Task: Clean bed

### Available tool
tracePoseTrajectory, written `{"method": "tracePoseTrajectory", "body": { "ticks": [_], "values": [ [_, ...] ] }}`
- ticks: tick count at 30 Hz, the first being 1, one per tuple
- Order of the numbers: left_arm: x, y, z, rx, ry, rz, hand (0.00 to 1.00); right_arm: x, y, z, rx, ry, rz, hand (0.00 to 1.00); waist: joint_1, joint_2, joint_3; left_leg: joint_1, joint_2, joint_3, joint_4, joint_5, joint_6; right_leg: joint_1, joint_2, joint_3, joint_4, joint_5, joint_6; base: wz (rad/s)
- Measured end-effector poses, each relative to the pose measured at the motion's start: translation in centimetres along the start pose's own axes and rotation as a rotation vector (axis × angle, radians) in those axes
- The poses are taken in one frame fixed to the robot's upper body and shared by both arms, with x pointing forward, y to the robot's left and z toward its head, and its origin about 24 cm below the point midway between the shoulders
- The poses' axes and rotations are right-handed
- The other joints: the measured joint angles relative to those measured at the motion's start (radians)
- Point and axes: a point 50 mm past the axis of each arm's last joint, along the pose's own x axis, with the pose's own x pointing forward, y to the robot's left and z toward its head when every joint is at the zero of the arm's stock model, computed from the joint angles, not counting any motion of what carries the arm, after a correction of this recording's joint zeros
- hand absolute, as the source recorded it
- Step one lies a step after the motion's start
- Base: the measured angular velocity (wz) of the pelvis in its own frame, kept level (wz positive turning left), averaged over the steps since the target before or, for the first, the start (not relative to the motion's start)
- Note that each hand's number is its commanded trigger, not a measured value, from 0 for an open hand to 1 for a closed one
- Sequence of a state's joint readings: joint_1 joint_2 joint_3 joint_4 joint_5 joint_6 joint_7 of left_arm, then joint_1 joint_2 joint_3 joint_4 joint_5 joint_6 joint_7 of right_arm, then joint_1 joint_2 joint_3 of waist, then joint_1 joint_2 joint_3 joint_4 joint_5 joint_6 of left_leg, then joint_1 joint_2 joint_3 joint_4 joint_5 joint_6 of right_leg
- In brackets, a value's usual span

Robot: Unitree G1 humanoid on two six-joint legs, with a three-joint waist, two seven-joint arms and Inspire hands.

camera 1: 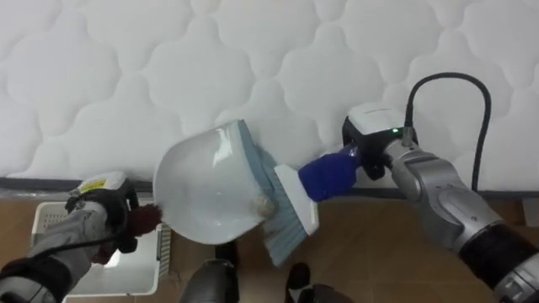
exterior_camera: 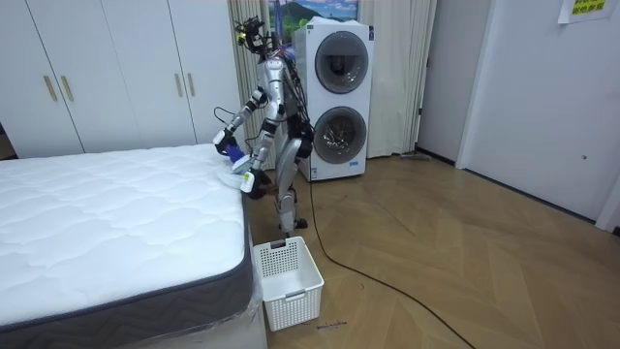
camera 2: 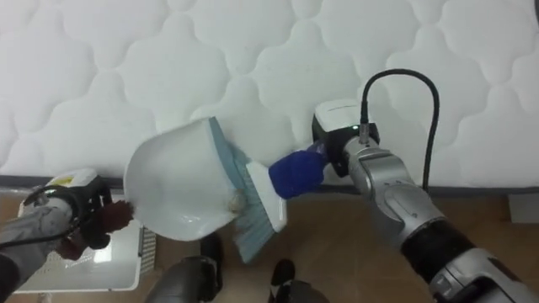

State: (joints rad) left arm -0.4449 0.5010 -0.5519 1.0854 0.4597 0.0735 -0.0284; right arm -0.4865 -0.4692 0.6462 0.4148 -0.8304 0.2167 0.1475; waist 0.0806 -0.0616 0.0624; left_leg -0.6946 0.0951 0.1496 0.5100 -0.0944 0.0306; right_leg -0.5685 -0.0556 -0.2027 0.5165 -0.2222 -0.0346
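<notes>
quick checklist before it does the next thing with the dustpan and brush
1. Left hand curled round the dustpan's handle: ok.
2. Right hand curled round the blue handle of the brush: ok.
3. Bristles against the pan's open edge: ok.
4. Pan close to the mattress edge: ok.
5. Anything swept into the pan: cannot tell.
6. Basket under the pan for tipping: not ok. It stands on the floor on the robot's left, below the left hand rather than below the pan.
</notes>
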Motion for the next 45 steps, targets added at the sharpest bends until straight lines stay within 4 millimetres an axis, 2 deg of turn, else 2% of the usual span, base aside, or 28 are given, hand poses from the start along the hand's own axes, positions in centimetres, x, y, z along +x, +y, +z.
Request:
{"method": "tracePoseTrajectory", "body": {
  "ticks": [7, 13, 18, 25, 30, 33, 36, 41, 42, 45],
  "values": [
    [-0.1, -1.6, -1.7, -0.18, 0.07, -0.147, 1.0, 0.1, 0.6, 1.7, 0.022, -0.081, 0.064, 1.0, -0.009, 0.0, 0.0001, 0.0, -0.005, -0.019, -0.004, 0.001, -0.002, -0.003, -0.001, -0.009, 0.011, -0.005, -0.003, 0.05],
    [-0.2, -1.9, -2.3, -0.278, 0.102, -0.22, 1.0, 0.1, 1.3, 3.4, 0.086, -0.162, 0.133, 1.0, -0.014, 0.0, 0.0001, 0.0, -0.008, -0.01, -0.002, 0.002, -0.003, -0.012, -0.01, -0.011, 0.034, -0.014, -0.008, 0.01],
    [-0.1, -1.6, -2.6, -0.29, 0.119, -0.255, 1.0, 0.1, 1.6, 4.0, 0.123, -0.188, 0.18, 1.0, -0.023, 0.001, 0.0008, -0.001, -0.005, -0.007, 0.001, 0.002, -0.004, -0.017, -0.011, -0.009, 0.043, -0.018, -0.011, 0.0],
    [-0.2, -2.1, -2.3, -0.445, 0.097, -0.317, 1.0, 0.2, 1.7, 4.0, 0.17, -0.2, 0.18, 1.0, -0.03, 0.002, 0.0015, 0.001, -0.014, -0.012, -0.008, 0.003, -0.005, -0.016, -0.018, -0.012, 0.041, -0.022, -0.008, 0.04],
    [-0.1, -2.2, -1.6, -0.464, 0.064, -0.317, 1.0, 0.4, 3.0, 2.9, 0.2, -0.161, 0.192, 1.0, -0.029, 0.002, 0.0015, 0.003, -0.02, -0.015, -0.007, 0.001, -0.002, -0.011, -0.031, -0.013, 0.042, -0.026, -0.002, 0.02],
    [-0.1, -2.2, -1.4, -0.471, 0.05, -0.302, 1.0, 0.2, 3.3, 2.4, 0.215, -0.149, 0.174, 1.0, -0.048, 0.002, 0.0014, 0.003, -0.026, -0.016, -0.009, 0.001, -0.001, -0.012, -0.032, -0.017, 0.05, -0.032, 0.0, 0.08],
    [0.1, -1.6, -0.2, -0.489, -0.003, -0.259, 1.0, 0.1, 3.4, 0.9, 0.281, -0.116, 0.136, 1.0, -0.049, 0.003, 0.0009, 0.02, -0.033, -0.017, -0.01, 0.001, -0.001, 0.001, -0.034, -0.011, 0.053, -0.037, 0.003, 0.04],
    [-0.3, -2.8, 0.7, -0.675, -0.074, -0.212, 1.0, -1.2, 5.1, -1.6, 0.48, -0.024, 0.081, 1.0, -0.052, 0.018, -0.0078, 0.075, -0.036, -0.015, -0.024, -0.001, 0.001, 0.062, -0.034, -0.008, 0.024, -0.036, 0.006, -0.03],
    [-0.4, -3.2, 0.7, -0.71, -0.08, -0.208, 1.0, -1.4, 5.3, -2.1, 0.516, -0.002, 0.071, 1.0, -0.05, 0.018, -0.0109, 0.091, -0.039, -0.011, -0.037, -0.001, 0.001, 0.068, -0.036, 0.006, 0.022, -0.036, 0.008, -0.16],
    [-0.9, -4.1, 0.4, -0.757, -0.087, -0.193, 1.0, -1.5, 4.7, -3.3, 0.603, 0.045, 0.003, 1.0, -0.058, 0.025, -0.0172, 0.125, -0.039, 0.005, -0.051, -0.001, 0.001, 0.094, -0.038, 0.011, 0.015, -0.036, 0.009, -0.1]
  ]
}}
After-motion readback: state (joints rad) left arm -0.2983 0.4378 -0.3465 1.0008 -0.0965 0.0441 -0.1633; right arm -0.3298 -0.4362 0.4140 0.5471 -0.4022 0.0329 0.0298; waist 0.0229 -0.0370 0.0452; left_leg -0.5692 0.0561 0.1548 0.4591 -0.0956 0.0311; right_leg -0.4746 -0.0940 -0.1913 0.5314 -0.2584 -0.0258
